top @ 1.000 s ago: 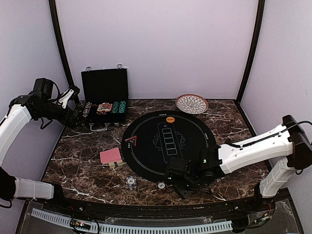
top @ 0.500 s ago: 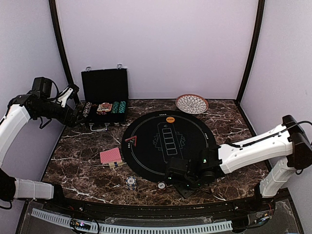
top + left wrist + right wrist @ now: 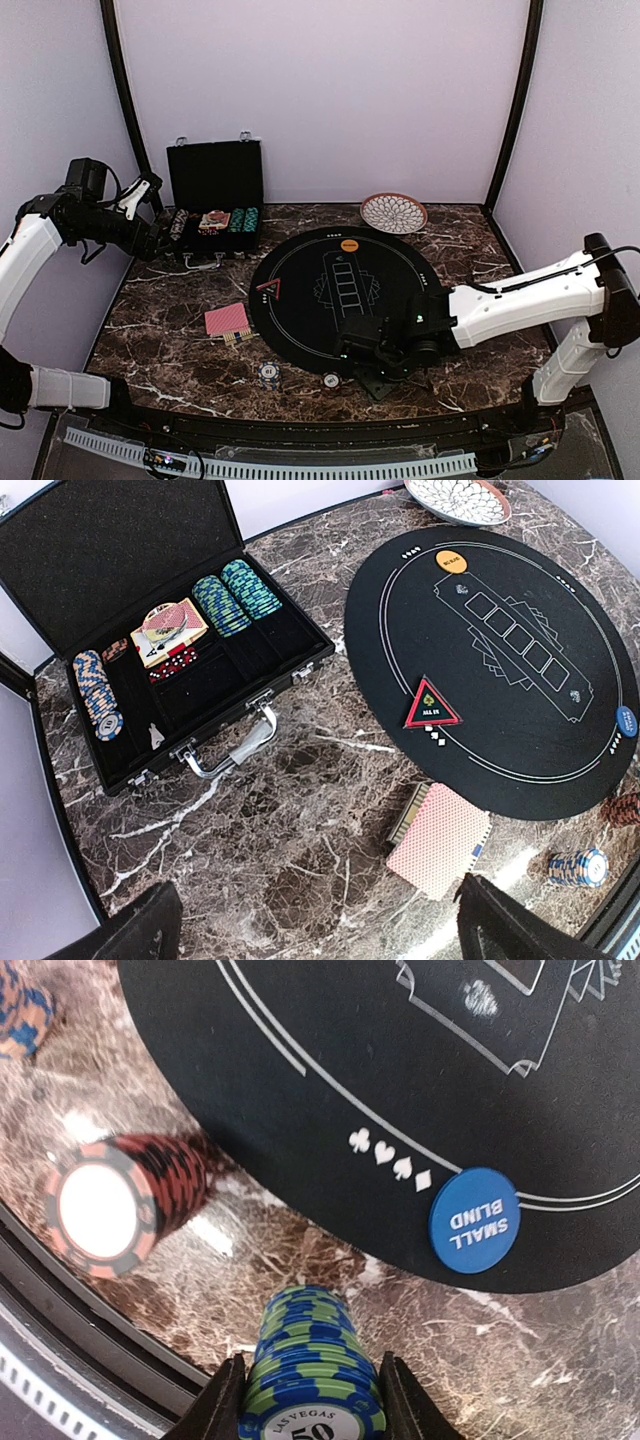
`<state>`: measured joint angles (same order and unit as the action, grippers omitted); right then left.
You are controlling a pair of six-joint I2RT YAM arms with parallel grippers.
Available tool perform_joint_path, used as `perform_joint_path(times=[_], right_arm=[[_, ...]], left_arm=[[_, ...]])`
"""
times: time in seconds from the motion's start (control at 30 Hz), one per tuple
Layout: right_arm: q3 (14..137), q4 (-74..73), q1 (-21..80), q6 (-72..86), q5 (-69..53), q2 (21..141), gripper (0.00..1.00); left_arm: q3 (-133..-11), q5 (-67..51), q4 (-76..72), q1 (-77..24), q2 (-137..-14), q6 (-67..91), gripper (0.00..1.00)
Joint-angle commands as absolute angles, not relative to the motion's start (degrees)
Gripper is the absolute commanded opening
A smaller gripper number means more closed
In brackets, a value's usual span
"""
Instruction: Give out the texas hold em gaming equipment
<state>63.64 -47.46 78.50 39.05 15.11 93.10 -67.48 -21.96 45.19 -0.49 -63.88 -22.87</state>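
Right wrist view, nearest the table's edge: the right gripper [image 3: 312, 1405] is clamped on a green-and-blue chip stack [image 3: 310, 1345], one finger pressed to each side. The top chip reads "LAS VEGAS 50". Under it lies the worktop [image 3: 520, 1360], brown marble with white veins. Just left stands a red-and-black chip stack [image 3: 120, 1200] with a white centre. A blue button [image 3: 475, 1220] reading "SMALL BLIND" lies on the near rim of the round black mat [image 3: 330, 1070], beside four white suit symbols.

From above, a blue-and-white chip stack [image 3: 269, 374] stands on the marble farther left along the near edge. Beyond it, red-backed cards [image 3: 227, 319] lie just off the mat's left side, with yellowish card edges showing under them. A red triangle marker [image 3: 431, 705] lettered "ALL IN" sits on the mat's left rim. Five card outlines run in a row down the mat's middle. An orange button [image 3: 349, 244] lies at its far rim, its writing too small to read. A patterned plate [image 3: 394, 212] rests past the mat by the back wall.

At far left the black case [image 3: 180, 540] stands open with its lid upright. It holds blue-and-orange chips at the left, a card deck and red dice in the middle, and two rows of green-and-blue chips to their right. The left gripper [image 3: 320, 925] hangs above the worktop near the case, its fingers spread wide and empty. Pale lilac walls with dark corner posts close in the space.
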Motion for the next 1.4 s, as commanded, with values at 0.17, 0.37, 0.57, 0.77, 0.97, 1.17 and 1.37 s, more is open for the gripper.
perform_joint_path(times=[0.17, 0.37, 0.57, 0.77, 0.97, 1.17, 1.37], right_arm=[[72.0, -50.4, 72.8, 36.9, 16.4, 89.5, 0.00], [77.3, -51.6, 67.6, 34.0, 17.3, 92.4, 0.00], [83.0, -50.3, 61.8, 30.6, 18.6, 98.2, 0.00], [86.9, -46.3, 53.3, 27.5, 18.4, 102.3, 0.00], [92.7, -41.6, 44.1, 23.8, 16.8, 109.8, 0.00], [103.3, -40.2, 38.5, 21.8, 14.4, 120.5, 0.00], [112.8, -41.0, 36.2, 20.6, 14.3, 129.4, 0.00]], left_arm=[[-68.8, -22.5, 46.5, -0.2, -62.6, -22.9, 0.99], [-68.8, -22.9, 46.3, -0.2, -62.8, -22.8, 0.99], [-69.1, -23.0, 46.7, -0.2, -62.7, -22.9, 0.99], [-69.0, -23.2, 47.1, -0.2, -62.3, -23.2, 0.99], [-69.2, -23.6, 47.1, -0.2, -62.4, -23.2, 0.99], [-69.2, -23.8, 47.2, -0.2, -62.1, -23.5, 0.99], [-68.6, -24.0, 47.1, -0.2, -61.8, -23.7, 0.99]])
